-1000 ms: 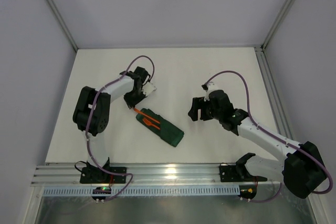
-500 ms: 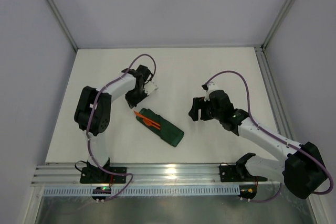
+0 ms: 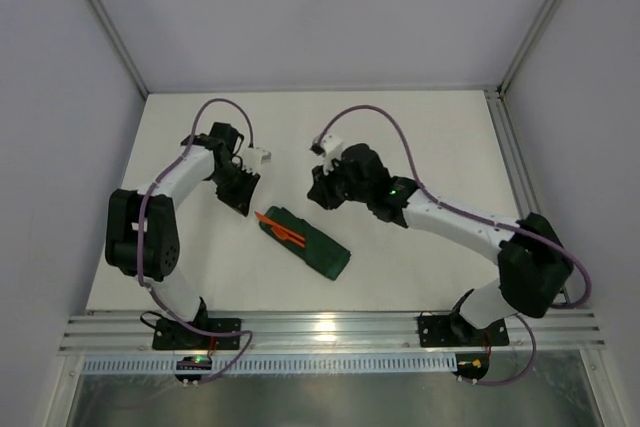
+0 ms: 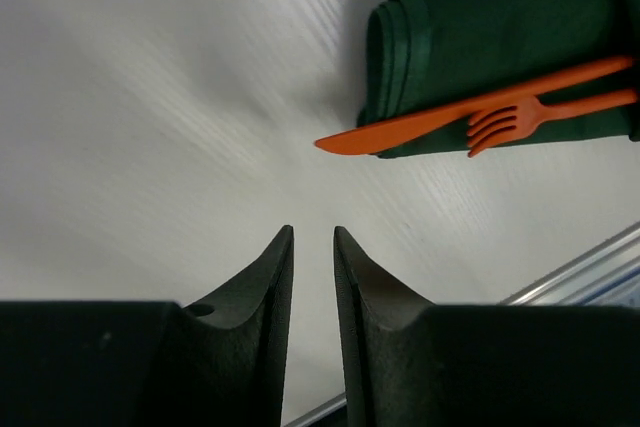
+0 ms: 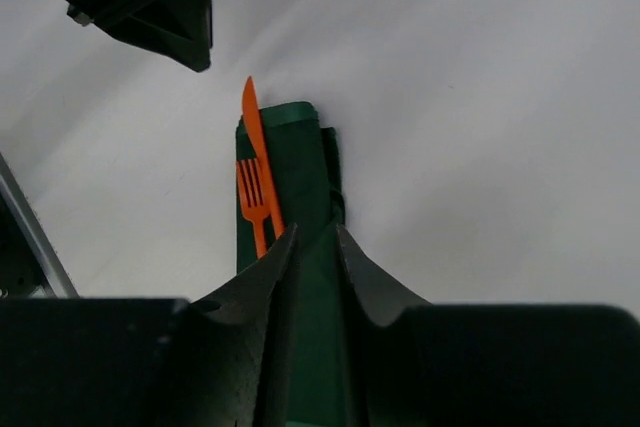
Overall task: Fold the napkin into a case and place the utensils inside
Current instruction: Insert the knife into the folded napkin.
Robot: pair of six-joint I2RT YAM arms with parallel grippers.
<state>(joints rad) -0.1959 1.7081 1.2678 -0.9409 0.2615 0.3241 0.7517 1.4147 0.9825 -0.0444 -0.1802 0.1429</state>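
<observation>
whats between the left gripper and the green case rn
Only bare table. In the left wrist view, nothing lies between the left gripper and the case; the orange knife juts past its end.

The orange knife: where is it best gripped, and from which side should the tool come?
I would take the knife at its pointed blade end, which juts past the case and its folded edge over bare table. Come from above at that end, jaws across the thin blade; the left tool is nearest. Farther along, the fork lies close beside it on the cloth.
</observation>
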